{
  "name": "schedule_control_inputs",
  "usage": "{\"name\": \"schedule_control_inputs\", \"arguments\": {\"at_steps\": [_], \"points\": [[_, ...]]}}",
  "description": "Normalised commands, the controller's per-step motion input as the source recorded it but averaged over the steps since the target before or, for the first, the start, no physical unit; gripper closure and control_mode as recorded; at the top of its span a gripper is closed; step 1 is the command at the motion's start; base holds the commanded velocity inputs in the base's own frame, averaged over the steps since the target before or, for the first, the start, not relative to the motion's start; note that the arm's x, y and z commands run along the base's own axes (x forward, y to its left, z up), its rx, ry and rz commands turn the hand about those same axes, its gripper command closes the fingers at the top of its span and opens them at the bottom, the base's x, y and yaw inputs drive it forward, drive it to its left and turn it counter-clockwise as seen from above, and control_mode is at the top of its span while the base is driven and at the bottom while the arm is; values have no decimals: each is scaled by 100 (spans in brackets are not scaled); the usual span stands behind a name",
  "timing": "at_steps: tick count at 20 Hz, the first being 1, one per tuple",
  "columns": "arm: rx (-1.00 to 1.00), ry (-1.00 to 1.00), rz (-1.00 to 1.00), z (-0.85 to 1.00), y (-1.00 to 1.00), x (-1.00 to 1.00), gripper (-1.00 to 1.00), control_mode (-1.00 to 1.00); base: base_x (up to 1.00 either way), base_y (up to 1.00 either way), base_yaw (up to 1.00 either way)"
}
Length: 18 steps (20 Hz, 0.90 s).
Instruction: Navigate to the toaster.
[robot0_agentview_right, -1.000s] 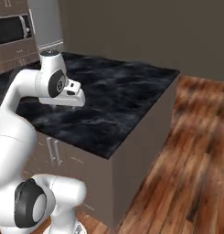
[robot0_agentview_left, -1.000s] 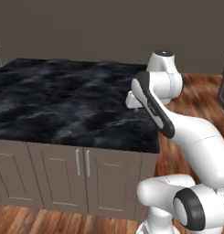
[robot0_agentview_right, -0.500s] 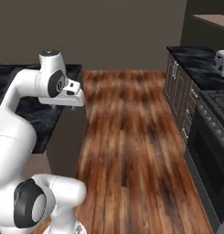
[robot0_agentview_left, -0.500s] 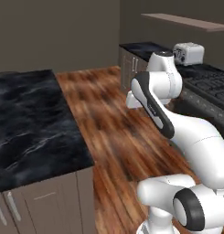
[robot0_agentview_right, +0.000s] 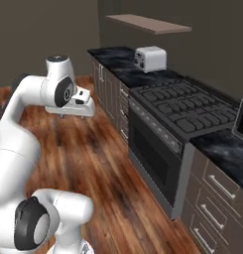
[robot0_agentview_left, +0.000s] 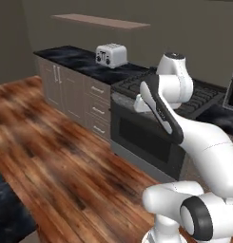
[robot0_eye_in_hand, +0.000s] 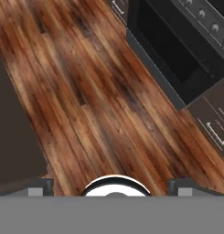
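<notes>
Already I have the silver-grey boxy toaster (robot0_agentview_left: 111,55) in sight on the dark marble surface (robot0_agentview_right: 124,63) beyond the black stove (robot0_agentview_right: 185,109), well apart from me, so driving remains; pincer (robot0_eye_in_hand: 111,186) looks spread, empty.

No text, label, brand, number or sign can be read anywhere: the toaster (robot0_agentview_left: 111,55) on the dark counter (robot0_agentview_right: 113,58) has dark knobs and levers on its front, and the stove (robot0_agentview_right: 185,110) with its knobs (robot0_eye_in_hand: 210,23) carries no legible marking.
</notes>
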Motion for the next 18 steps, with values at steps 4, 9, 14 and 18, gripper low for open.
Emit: {"name": "schedule_control_inputs", "arguments": {"at_steps": [4,9,14,18], "points": [[0,0,0,0,0,0,-100,100,100,-8,-34],[0,0,0,0,0,0,-100,100,100,-1,-17],[0,0,0,0,0,0,-100,100,100,24,-11],[0,0,0,0,0,0,-100,100,100,57,-17]]}}
